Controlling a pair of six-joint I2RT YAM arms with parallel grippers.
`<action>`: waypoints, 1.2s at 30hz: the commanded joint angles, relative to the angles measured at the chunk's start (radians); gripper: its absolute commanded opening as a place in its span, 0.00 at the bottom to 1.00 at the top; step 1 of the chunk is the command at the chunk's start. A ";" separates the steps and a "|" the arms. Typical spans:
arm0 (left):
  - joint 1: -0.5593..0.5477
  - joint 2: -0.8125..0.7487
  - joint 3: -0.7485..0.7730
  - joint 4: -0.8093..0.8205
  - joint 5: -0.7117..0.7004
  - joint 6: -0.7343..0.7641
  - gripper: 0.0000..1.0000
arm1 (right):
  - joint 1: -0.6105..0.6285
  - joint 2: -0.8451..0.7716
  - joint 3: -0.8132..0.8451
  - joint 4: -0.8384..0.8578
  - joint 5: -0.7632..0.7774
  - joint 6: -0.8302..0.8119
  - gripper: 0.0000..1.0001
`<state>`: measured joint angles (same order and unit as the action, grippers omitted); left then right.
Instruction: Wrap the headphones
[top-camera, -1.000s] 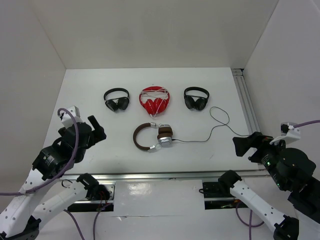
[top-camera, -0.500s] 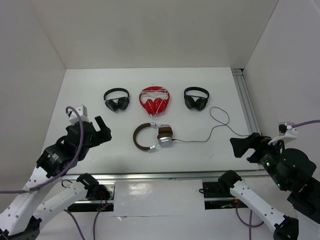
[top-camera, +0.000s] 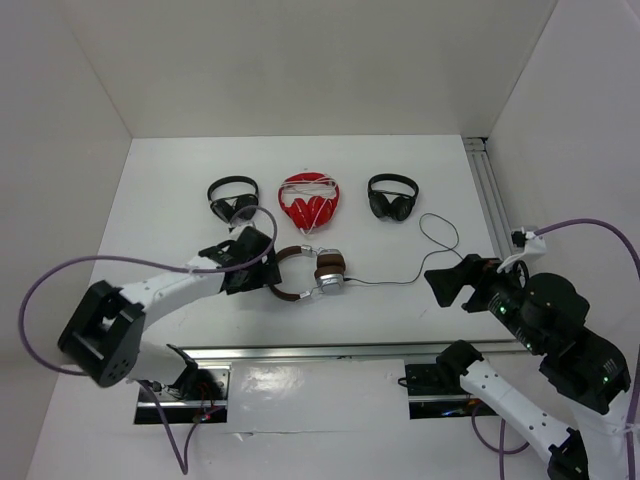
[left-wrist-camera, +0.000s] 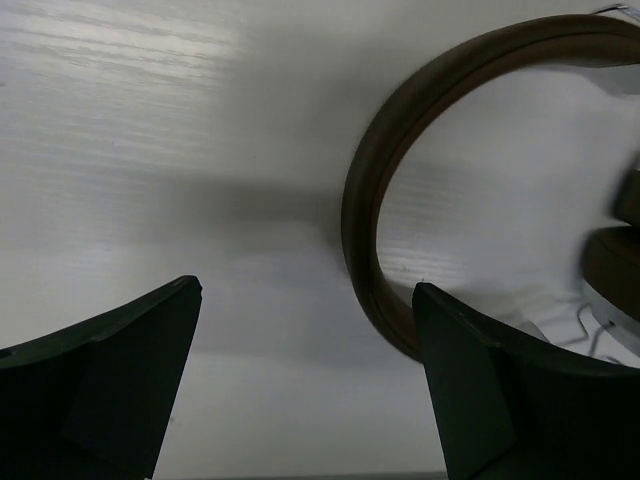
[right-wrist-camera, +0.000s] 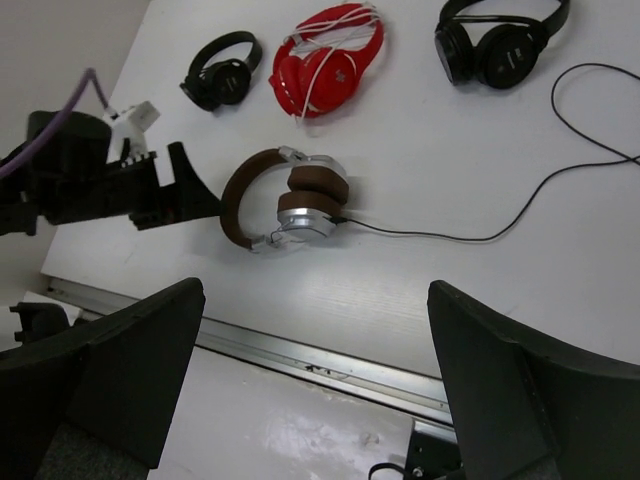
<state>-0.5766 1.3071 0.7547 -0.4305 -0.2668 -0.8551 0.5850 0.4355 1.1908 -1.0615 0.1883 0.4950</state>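
Observation:
The headphones (top-camera: 305, 275) lie flat at the table's middle, with a brown headband (left-wrist-camera: 372, 220) and silver-and-brown ear cups (right-wrist-camera: 308, 205). Their thin black cable (top-camera: 430, 250) runs right and loops near the right rail. My left gripper (top-camera: 262, 268) is open and low over the table at the headband's left curve. In the left wrist view (left-wrist-camera: 305, 390) the band sits just ahead of the right finger, partly inside the gap. My right gripper (top-camera: 447, 283) is open and empty, raised to the right of the cable; it is also open in the right wrist view (right-wrist-camera: 315, 390).
A red pair with white cord (top-camera: 309, 200) lies at the back centre, with a small black pair (top-camera: 233, 198) to its left and another (top-camera: 392, 196) to its right. A metal rail (top-camera: 492, 200) runs along the right side and another (top-camera: 330, 352) along the front edge.
My left arm has swung from the near left out to the headband's left side. My right gripper has moved left and a little forward, toward the cable.

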 joint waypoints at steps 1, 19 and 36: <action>-0.012 0.125 0.044 0.127 0.011 -0.039 1.00 | 0.006 -0.009 -0.046 0.086 -0.053 -0.009 1.00; -0.077 0.146 0.081 0.018 0.000 -0.016 0.00 | -0.004 -0.046 -0.068 0.127 -0.110 0.001 1.00; -0.191 -0.235 0.909 -0.778 -0.429 0.094 0.00 | -0.013 -0.080 -0.449 0.739 -0.518 -0.115 1.00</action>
<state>-0.7853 1.0149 1.5524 -1.0389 -0.5705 -0.8070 0.5762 0.3573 0.7944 -0.5751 -0.1890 0.4210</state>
